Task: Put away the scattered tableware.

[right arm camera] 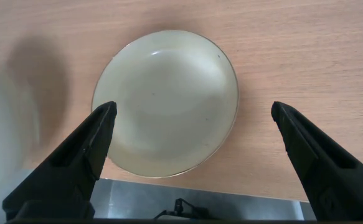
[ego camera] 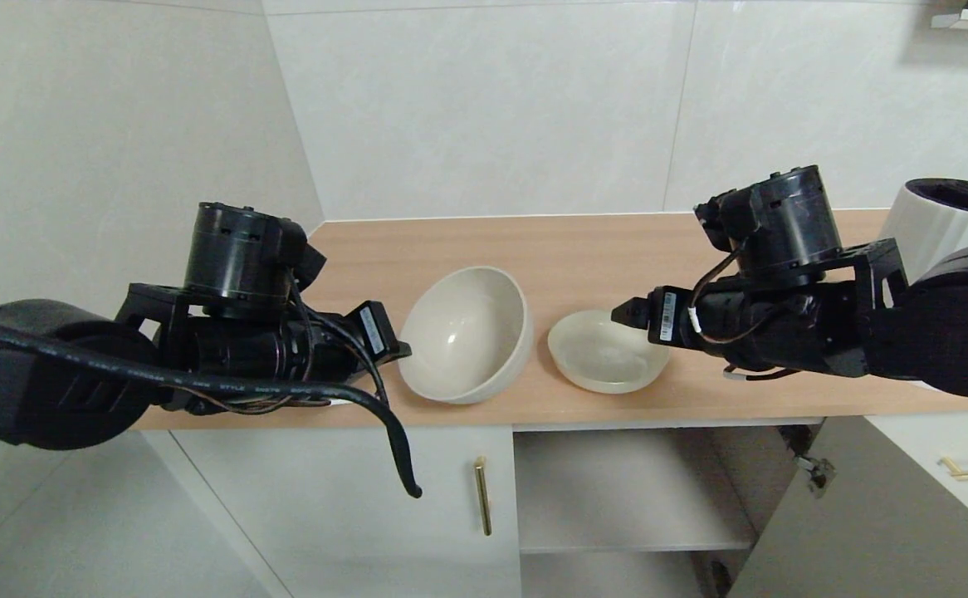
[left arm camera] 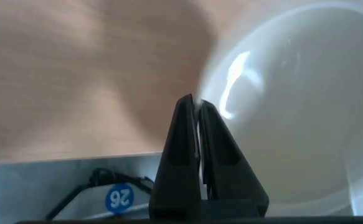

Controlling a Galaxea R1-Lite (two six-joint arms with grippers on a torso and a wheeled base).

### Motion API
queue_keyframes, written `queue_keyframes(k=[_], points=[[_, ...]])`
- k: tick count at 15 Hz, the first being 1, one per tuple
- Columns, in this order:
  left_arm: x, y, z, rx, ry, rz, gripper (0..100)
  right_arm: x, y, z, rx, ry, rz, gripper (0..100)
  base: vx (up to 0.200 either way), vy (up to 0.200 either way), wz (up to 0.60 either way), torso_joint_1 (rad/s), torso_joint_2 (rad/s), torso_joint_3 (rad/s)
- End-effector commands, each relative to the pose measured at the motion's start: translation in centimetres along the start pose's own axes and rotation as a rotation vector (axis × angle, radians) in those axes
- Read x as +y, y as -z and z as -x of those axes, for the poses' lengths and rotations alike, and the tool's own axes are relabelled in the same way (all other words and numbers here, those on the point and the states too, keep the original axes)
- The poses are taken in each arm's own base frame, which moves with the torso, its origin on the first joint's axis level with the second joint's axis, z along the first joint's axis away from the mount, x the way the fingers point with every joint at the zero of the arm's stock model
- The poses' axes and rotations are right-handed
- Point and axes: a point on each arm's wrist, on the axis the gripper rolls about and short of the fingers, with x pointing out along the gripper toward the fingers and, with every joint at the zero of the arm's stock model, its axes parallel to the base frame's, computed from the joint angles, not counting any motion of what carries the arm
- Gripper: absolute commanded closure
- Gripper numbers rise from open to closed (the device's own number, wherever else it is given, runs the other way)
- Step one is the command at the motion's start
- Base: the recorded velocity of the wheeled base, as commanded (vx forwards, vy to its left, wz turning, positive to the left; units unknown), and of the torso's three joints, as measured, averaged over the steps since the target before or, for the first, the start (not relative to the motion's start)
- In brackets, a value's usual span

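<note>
— What step?
— Pickup, I'd say. Over the open cupboard (ego camera: 617,498), at the counter's (ego camera: 584,249) front edge, left gripper (left arm camera: 197,103) pinches the tilted bowl's (ego camera: 467,332) rim; right gripper (right arm camera: 193,111) gapes above the small dish (ego camera: 608,355)
— Next?
— Lower it, clamp the dish rim

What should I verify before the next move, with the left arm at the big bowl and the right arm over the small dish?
1. Left gripper grip on the large bowl: ok, fingers shut on its rim and the bowl is tilted.
2. Large bowl lifted off the counter: cannot tell.
3. Right gripper ready to grasp: ok, open, above the small dish.
4. Small dish resting flat on the counter: ok.
5. Storage access: ok, the cabinet door is open and the visible shelf is bare.
6. Right arm clearance from the white ribbed pot: cannot tell.
</note>
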Motion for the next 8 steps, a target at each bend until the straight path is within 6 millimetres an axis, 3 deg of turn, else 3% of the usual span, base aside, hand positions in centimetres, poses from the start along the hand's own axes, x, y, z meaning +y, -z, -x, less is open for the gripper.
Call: queue_keyframes(k=[1,8], points=[[-0.2,-0.2,0.4,-0.013,0.009,0.0,100,0.0,0.0,0.0,-0.001,0.001,0.0,0,0.0,0.0,0.0,0.0,0.0,0.0],[-0.3,-0.3,0.9,-0.024,0.018,-0.002,100,-0.6,1.0,-1.8,0.07,0.141,0.049,0,0.0,0.0,0.0,0.0,0.0,0.0]])
